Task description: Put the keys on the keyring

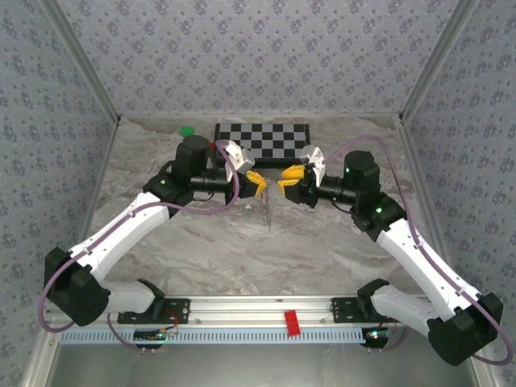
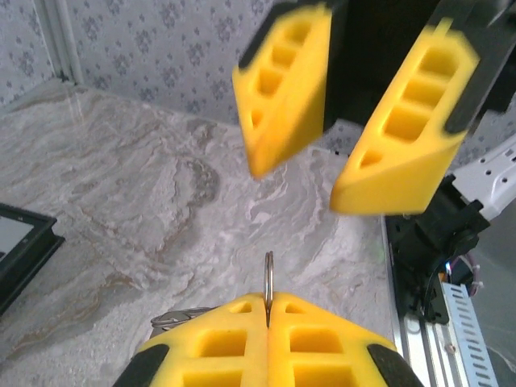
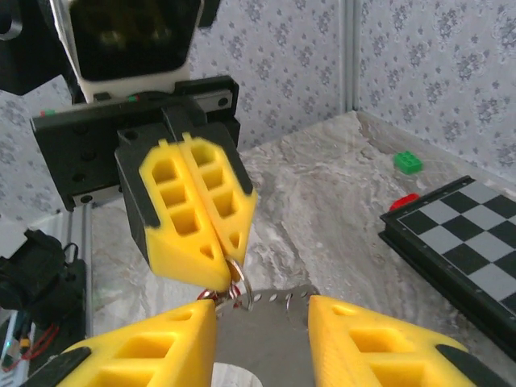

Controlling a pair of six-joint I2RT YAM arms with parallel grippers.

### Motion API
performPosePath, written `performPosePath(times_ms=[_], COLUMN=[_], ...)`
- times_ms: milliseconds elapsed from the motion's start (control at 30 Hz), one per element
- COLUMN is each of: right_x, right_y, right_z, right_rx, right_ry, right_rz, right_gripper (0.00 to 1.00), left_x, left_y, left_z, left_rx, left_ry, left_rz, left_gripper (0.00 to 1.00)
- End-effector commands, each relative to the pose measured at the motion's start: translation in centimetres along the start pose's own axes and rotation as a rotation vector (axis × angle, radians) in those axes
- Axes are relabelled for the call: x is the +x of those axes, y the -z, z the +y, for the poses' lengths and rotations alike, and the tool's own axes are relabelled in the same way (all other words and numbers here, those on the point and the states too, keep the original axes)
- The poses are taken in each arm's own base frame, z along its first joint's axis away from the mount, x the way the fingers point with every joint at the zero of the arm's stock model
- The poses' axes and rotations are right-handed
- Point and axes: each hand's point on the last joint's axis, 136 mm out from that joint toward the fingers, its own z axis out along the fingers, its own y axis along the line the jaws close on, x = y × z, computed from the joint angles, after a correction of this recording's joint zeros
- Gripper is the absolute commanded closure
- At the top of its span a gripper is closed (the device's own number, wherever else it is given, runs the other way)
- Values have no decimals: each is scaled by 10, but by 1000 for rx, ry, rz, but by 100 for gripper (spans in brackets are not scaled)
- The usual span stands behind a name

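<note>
My left gripper (image 2: 268,305) is shut on the keyring (image 2: 269,278), a thin metal split ring that stands edge-on out of its yellow fingertips. It is held in mid-air over the marble table, with my left gripper (image 1: 260,185) tip to tip with my right gripper (image 1: 282,182). In the right wrist view the keyring (image 3: 244,284) hangs from the left gripper (image 3: 228,270). The keys, a tiny red tag (image 3: 211,297), sit at the ring against my right gripper's left fingertip. My right gripper (image 3: 262,310) is open. A flat grey piece with a notched edge hangs between its fingers.
The chessboard (image 1: 262,143) lies at the back of the table, just behind both grippers. A green block (image 1: 187,129) and a small red piece (image 1: 212,147) lie by its left end. A red block (image 1: 292,322) rests on the front rail between the arm bases.
</note>
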Motion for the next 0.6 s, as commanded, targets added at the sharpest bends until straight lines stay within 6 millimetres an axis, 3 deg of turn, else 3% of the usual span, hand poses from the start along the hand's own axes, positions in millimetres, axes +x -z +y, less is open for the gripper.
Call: performPosePath(times_ms=[0,267,300,567], right_x=[20,37,27,28], right_y=[0,-15,-16,-23], right_z=[1,12,12,15], right_rx=[14,-68,-71,-115], right_ry=[-5,-11,5,15], right_rz=[158,302,291,312], right_gripper=[62,65,65,67], left_x=[-2,8,9,8], left_y=[-1,-5,-5,-4], left_z=[-3,-10,-11,-18], left_rx=[3,29,32,56], left_ry=[-60,-71,-73,-82], left_rz=[40,86,89,91], left_gripper=[100,100,100,100])
